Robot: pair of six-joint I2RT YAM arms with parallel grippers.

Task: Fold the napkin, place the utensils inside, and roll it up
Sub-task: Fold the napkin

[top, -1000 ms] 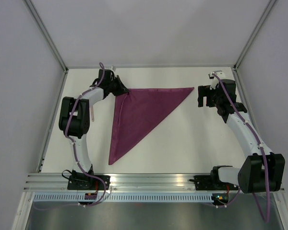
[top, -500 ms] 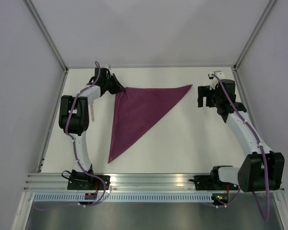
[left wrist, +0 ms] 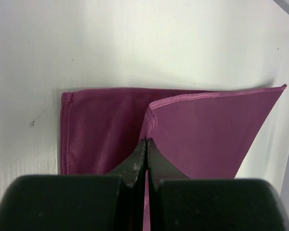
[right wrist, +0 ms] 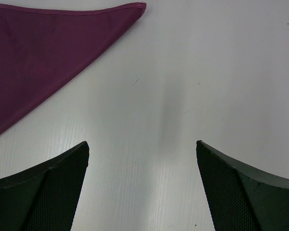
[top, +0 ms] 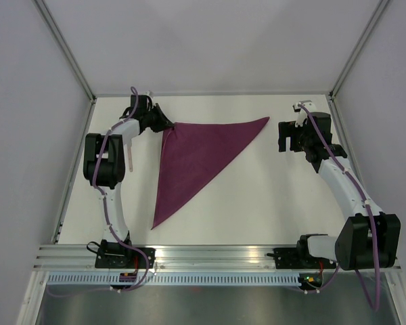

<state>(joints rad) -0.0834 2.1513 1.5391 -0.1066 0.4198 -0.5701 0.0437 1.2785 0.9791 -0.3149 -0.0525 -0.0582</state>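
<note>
Evidently the only movement over the last second came from the left arm: its left fingers (left wrist: 135,166), pressed together on a corner of the napkin (top: 193,159), had drawn back toward the far left of the tabletop (top: 257,196), and the cloth had gone with them. Compared with a second earlier, the pinched corner sat a little farther left and farther away, and the triangle's right tip and near tip had both crept slightly the same way, so the whole napkin had been dragged rather than just lifted. It lay as a purple triangle on the far-left half of the tabletop, one long edge running along the far side. In the left wrist view the clamped corner belonged to the upper layer, raised off the lower one, whose own corner showed bare to the left, so the two layers did not line up there. The right fingers (right wrist: 48,192) stood wide apart, holding nothing, above bare tabletop just beside the napkin's right tip, and had not moved. For the task, this read as tidying or tensioning the first fold; a thin pinkish utensil still lay on the tabletop left of the napkin, so loading and rolling looked some way off.
</note>
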